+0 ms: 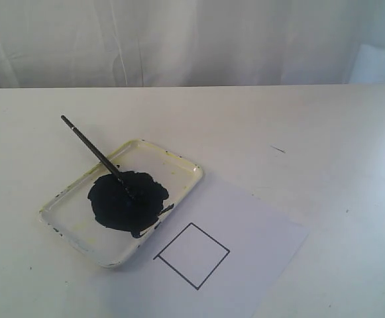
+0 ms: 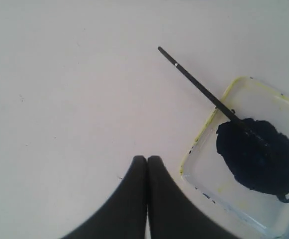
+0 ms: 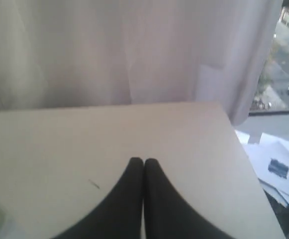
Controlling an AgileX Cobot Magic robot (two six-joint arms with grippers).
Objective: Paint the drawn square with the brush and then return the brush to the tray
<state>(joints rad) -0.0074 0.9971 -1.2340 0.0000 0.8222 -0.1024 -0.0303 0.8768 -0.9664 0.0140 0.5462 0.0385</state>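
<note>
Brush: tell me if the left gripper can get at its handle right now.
Probably yes: the brush handle juts past the tray rim with nothing around it, but the left gripper, now shut, must open first.

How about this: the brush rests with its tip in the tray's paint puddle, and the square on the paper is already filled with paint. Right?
Not quite. The drawn square is blank white inside, only outlined in black, as the exterior view shows. The brush does rest with its tip in the paint puddle of the tray.
</note>
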